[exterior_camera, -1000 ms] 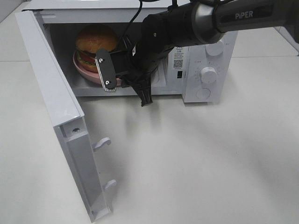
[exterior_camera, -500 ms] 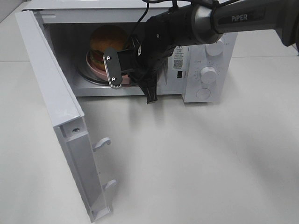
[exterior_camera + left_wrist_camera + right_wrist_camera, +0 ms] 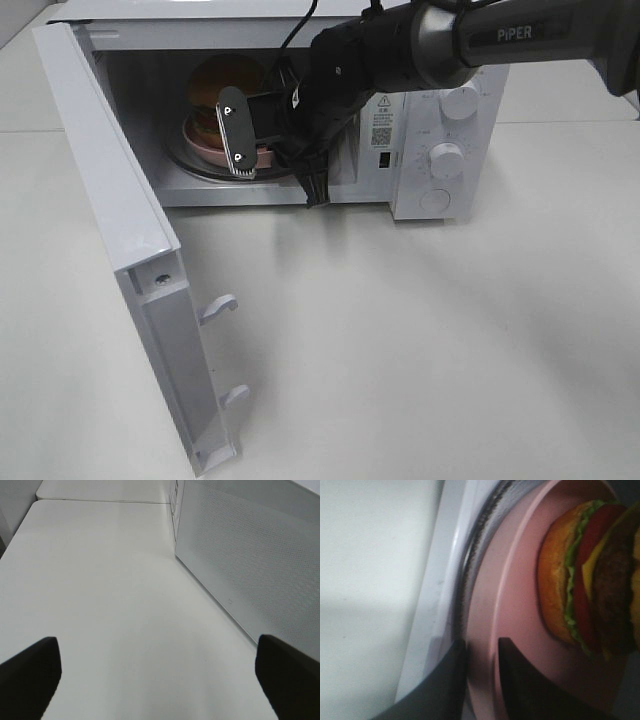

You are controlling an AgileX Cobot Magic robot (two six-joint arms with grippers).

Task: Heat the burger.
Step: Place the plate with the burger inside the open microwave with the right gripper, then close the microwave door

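Placement done: glossy golden-bun burger [image 3: 228,80] sat on round pink plate [image 3: 520,625] inside open white microwave [image 3: 440,120], frame upper centre. Right fingers [image 3: 520,690] narrowly straddled plate rim; left fingers [image 3: 30,675] gaped, empty. Door [image 3: 110,190] closing and heating remained.

Right arm [image 3: 585,28]: glossy black casing, white "PiPER" lettering [image 3: 522,32] printed along link, grey metal band [image 3: 437,38] set at joint. Black cable [image 3: 297,25] routed over wrist housing. Right gripper [image 3: 278,180]: flat black finger [image 3: 232,132] edged pale, two bright screws fitted (other finger darker, tapered). Left gripper [image 3: 159,677]: only dark blurred fingertips [image 3: 30,672] seen.
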